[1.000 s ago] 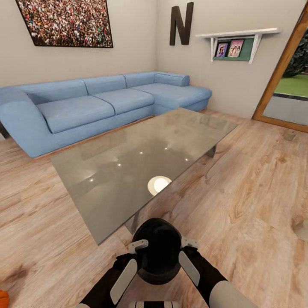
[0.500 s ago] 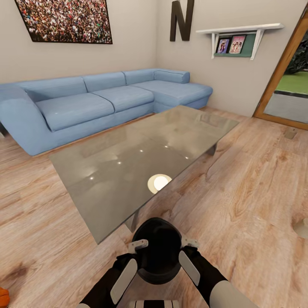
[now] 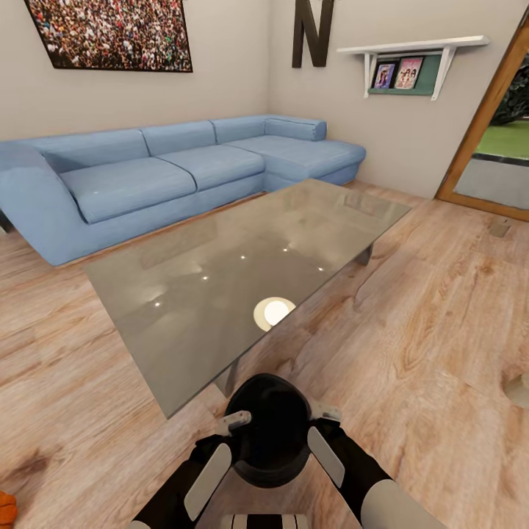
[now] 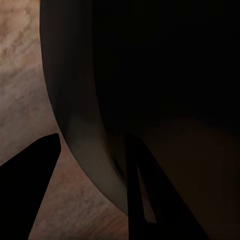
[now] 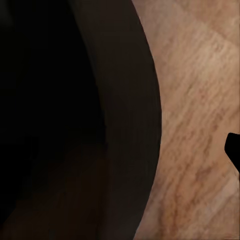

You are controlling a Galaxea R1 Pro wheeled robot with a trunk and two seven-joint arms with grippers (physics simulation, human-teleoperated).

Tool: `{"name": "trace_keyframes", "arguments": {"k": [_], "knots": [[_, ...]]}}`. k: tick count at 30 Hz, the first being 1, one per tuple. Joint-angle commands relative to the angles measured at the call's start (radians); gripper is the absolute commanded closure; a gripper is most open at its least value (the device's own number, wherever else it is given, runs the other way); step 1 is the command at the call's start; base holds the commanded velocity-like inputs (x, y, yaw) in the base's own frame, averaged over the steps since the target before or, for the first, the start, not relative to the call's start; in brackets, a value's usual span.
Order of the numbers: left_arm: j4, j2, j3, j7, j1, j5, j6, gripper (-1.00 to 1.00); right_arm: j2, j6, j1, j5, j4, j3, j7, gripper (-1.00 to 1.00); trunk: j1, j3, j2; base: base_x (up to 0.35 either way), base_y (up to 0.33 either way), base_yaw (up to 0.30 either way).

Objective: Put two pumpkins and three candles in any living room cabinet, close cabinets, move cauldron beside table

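Right now you have the black cauldron (image 3: 269,430) squeezed between your left gripper (image 3: 236,423) and right gripper (image 3: 324,416), one on each side, low at the near edge, and the glass table (image 3: 242,275) lies just beyond it.

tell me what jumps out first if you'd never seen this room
The long blue sectional sofa along the far walls catches the eye first, with a glossy glass-topped table in front of it on the wood floor. Close to the robot, a black cauldron sits between both arms, just off the table's near edge. A big dark letter N hangs on the wall above the sofa's corner.
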Motion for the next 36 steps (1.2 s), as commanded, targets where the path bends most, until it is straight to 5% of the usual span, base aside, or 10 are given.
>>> {"name": "trace_keyframes", "arguments": {"k": [1,2,14,36], "knots": [[0.003,0.001,0.001,0.008,0.000,-0.033,0.010,1.00,0.000,0.000,0.000,0.000,0.000,0.000,0.000,-1.00,0.000,0.000,0.000,0.000,0.000,0.000],[0.003,0.001,0.001,0.008,0.000,-0.033,0.010,-1.00,-0.001,0.000,0.000,0.000,0.000,0.000,0.000,-1.00,0.000,0.000,0.000,0.000,0.000,0.000],[-0.001,-0.002,0.002,0.009,0.000,-0.033,0.010,-1.00,-0.002,0.000,0.000,0.000,0.000,-0.001,0.000,-1.00,0.000,0.000,0.000,0.000,0.000,0.000],[-0.044,-0.001,0.010,0.010,0.000,-0.020,0.015,-1.00,-0.002,0.000,0.000,0.000,0.000,0.000,0.000,-1.00,-0.010,0.085,0.005,-0.094,0.000,0.000]]}}
